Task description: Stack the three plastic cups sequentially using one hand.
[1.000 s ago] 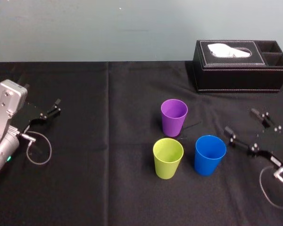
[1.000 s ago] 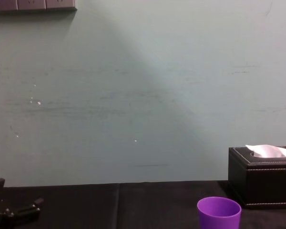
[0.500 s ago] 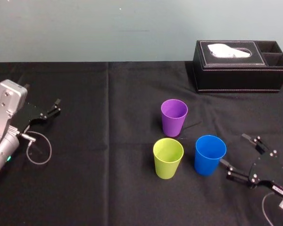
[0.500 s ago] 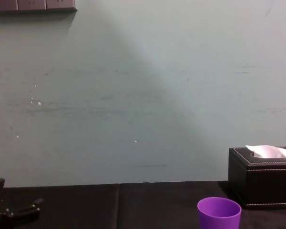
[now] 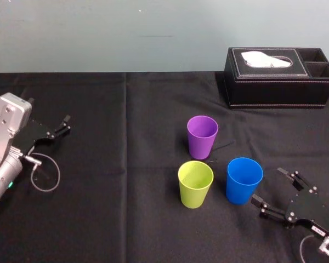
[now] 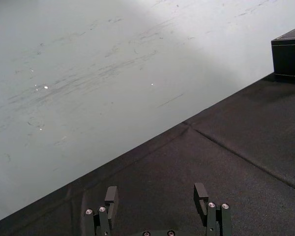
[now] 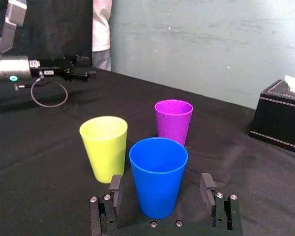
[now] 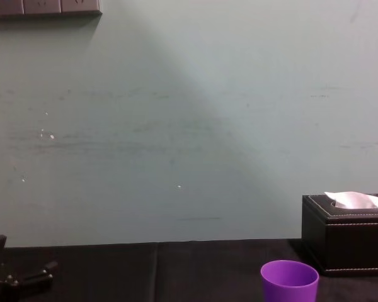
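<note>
Three plastic cups stand upright and apart on the black cloth: the purple cup (image 5: 202,136) farthest back, the yellow-green cup (image 5: 195,183) in front of it, the blue cup (image 5: 244,179) to the right. My right gripper (image 5: 268,186) is low at the blue cup's right side, open. In the right wrist view the blue cup (image 7: 159,174) stands at the mouth of that gripper (image 7: 161,188), with a gap to each finger; the yellow-green cup (image 7: 104,145) and purple cup (image 7: 173,119) stand beyond. My left gripper (image 5: 66,124) rests open at the far left.
A black leather tissue box (image 5: 279,76) stands at the back right, behind the cups. The black tablecloth (image 5: 126,219) has free room in the middle and front left. A cable loop (image 5: 45,175) lies by the left arm. The chest view catches the purple cup (image 8: 289,283) and the box (image 8: 346,236).
My right gripper has come down and in from the right edge toward the blue cup, staying open. The cups and the left arm have not moved.
</note>
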Motion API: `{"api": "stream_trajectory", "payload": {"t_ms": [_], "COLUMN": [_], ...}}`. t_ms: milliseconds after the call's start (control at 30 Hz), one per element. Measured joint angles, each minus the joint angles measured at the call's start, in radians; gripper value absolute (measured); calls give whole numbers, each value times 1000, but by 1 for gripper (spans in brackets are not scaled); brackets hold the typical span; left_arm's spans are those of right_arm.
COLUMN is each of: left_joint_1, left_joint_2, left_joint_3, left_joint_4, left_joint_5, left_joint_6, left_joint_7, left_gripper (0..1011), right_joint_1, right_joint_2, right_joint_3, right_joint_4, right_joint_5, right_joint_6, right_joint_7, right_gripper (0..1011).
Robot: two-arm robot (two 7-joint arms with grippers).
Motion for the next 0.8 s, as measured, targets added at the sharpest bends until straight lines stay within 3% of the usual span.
{"api": "stream_trajectory", "payload": {"t_ms": [467,800], "left_joint_1": [0,0], "left_joint_2": [0,0], "left_joint_3": [0,0], "left_joint_4": [0,0], "left_joint_5": [0,0], "left_joint_6": [0,0], "left_joint_7": [0,0], "left_gripper": [1011,1012], "right_joint_1": [40,108], "right_joint_2": [-44,-76], "right_joint_3": [-11,-32], "right_joint_4": [39,83], "right_joint_5": [-58,-119], "right_joint_6": [43,85], "right_joint_7": [11,27], "right_gripper": [1000,1000]}}
